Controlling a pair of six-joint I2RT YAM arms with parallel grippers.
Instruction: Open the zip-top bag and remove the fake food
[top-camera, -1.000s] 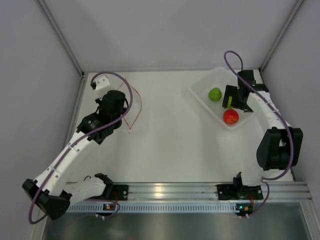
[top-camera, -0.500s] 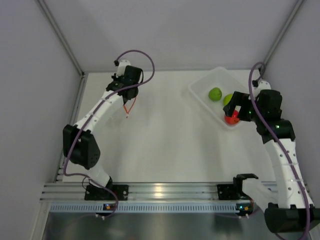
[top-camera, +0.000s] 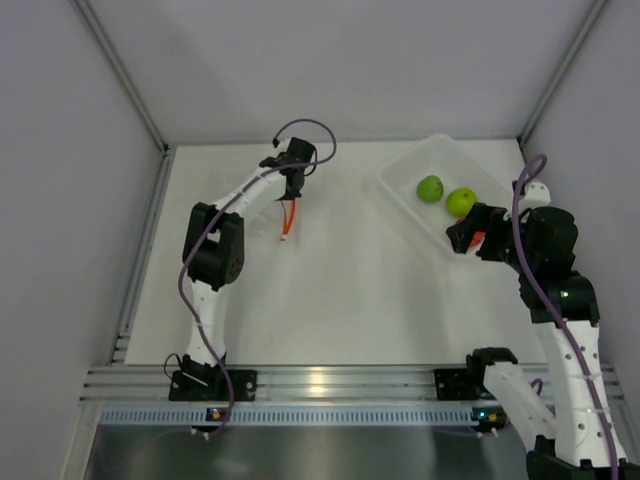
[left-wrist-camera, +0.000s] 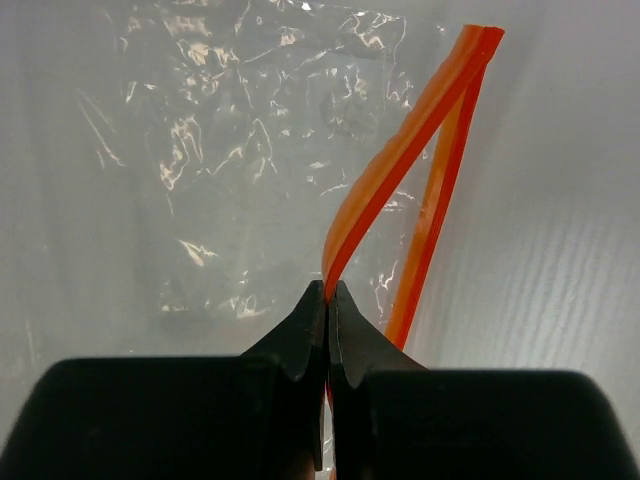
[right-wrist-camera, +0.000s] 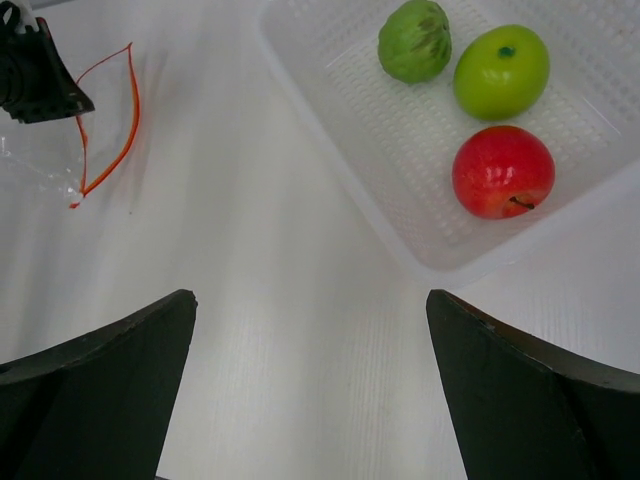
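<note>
The zip-top bag (left-wrist-camera: 240, 170) is clear and crinkly and lies empty on the table, its red-orange zip strip (left-wrist-camera: 400, 160) parted into a loop. My left gripper (left-wrist-camera: 328, 292) is shut on one side of that strip; in the top view it (top-camera: 290, 187) holds the bag (top-camera: 286, 222) at the table's back middle. The fake food lies in the clear tub (right-wrist-camera: 350, 140): two green balls (right-wrist-camera: 415, 40) (right-wrist-camera: 501, 72) and a red one (right-wrist-camera: 503, 171). My right gripper (right-wrist-camera: 310, 296) is open and empty, raised over the table beside the tub's near corner. In the top view it (top-camera: 468, 240) covers the red ball.
The clear rigid tub (top-camera: 405, 205) sits at the back right, close to the right wall. Grey walls enclose the table on three sides. The bag and left gripper (right-wrist-camera: 35, 75) show at the far left of the right wrist view.
My left arm has swung from the left side to the back middle, carrying the bag. My right gripper has pulled back out of the tub and risen; the second green ball now lies in the tub.
</note>
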